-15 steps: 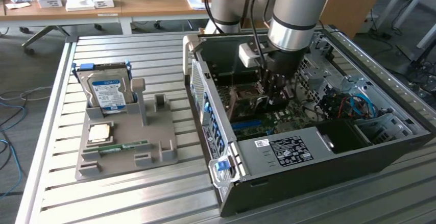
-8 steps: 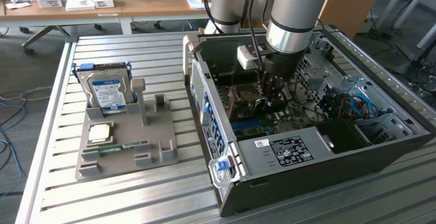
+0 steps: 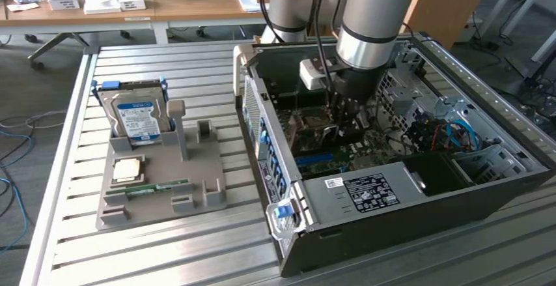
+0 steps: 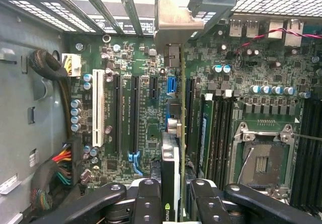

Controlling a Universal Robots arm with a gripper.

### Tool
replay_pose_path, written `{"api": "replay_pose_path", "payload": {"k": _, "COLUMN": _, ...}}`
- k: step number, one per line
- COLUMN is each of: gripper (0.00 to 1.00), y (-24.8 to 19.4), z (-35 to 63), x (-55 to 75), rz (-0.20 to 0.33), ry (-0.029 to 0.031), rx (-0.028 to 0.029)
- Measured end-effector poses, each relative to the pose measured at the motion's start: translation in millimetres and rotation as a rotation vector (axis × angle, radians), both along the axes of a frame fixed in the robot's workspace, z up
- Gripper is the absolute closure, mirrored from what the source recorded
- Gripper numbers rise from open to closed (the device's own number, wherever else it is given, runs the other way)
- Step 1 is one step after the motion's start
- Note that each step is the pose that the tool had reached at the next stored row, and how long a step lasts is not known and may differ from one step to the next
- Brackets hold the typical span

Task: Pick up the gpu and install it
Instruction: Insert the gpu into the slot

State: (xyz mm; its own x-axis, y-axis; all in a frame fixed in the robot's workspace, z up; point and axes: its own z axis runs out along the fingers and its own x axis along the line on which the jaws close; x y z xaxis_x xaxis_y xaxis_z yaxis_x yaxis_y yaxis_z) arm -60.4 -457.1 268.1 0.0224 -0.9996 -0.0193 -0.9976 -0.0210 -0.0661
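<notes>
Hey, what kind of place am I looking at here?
Probably a robotics lab or workshop: a robot arm reaches into an open computer case on a slatted metal bench, with office desks behind.

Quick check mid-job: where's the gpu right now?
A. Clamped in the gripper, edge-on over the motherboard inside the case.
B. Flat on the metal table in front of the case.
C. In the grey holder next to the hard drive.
A: in the wrist view the gripper is closed on the gpu, which stands edge-on over the motherboard.
</notes>
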Motion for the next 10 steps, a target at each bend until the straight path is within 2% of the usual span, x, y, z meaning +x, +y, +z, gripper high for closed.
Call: {"api": "replay_pose_path", "payload": {"k": 10, "gripper": 0.73, "y": 0.4, "z": -5.0, "x": -4.8, "rz": 0.0, "ry": 0.0, "rx": -0.0004}}
